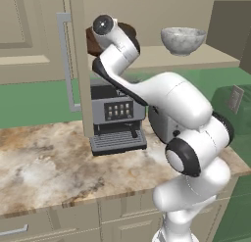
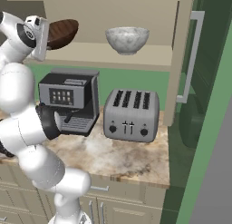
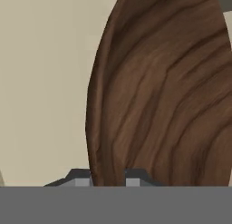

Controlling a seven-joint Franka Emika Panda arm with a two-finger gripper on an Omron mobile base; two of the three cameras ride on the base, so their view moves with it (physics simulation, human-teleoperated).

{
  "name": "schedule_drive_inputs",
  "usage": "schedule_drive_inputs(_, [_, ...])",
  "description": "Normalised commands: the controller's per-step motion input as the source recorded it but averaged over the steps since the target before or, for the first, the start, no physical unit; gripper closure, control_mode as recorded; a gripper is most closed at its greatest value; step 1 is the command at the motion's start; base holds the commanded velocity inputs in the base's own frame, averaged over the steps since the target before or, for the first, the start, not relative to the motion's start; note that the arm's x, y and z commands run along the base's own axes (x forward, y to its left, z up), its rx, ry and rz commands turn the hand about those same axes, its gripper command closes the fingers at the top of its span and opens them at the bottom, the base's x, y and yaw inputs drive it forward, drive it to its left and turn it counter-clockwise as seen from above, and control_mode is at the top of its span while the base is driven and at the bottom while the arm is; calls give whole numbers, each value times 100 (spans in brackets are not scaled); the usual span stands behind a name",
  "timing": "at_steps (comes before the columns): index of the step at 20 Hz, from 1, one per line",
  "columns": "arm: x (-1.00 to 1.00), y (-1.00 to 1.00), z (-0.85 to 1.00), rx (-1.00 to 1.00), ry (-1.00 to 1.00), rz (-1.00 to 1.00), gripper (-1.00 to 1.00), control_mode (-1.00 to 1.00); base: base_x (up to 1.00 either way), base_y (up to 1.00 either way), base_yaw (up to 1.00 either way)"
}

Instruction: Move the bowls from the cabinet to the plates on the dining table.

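Dark brown wood-grained bowl (image 3: 167, 91), pale grey marbled bowl (image 1: 183, 39) (stone-look), beige cabinet shelf (image 2: 104, 55), silver toaster (image 2: 132, 115).

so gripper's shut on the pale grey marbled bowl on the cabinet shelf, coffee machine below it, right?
Wrong bowl. The gripper is shut on the dark brown wood-grained bowl, as the hand view shows. The pale grey marbled bowl sits untouched on the cabinet shelf.

Marbled bowl (image 1: 183, 40) on cabinet shelf (image 1: 215, 56)

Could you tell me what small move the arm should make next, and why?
Probably lift the brown bowl slightly and draw it out of the cabinet. The gripper looks shut on its rim, and the bowl already sits tilted at the shelf's front, beside the grey bowl.
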Motion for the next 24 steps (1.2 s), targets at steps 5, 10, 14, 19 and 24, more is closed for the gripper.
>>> schedule_drive_inputs(5, [-98, -1, -6, 4, -12, 0, 100, -100, 0, 0, 0])
schedule_drive_inputs(10, [-90, -13, -23, 6, -9, 0, 100, -100, 0, 0, 0])
schedule_drive_inputs(14, [-84, -22, -35, 10, -6, 0, 100, -100, 0, 0, 0])
schedule_drive_inputs(19, [-74, -23, -56, 9, -3, 0, 100, -100, 0, 0, 0])
schedule_drive_inputs(24, [-55, -12, -50, 9, 0, 0, 100, -100, 0, 0, 0])
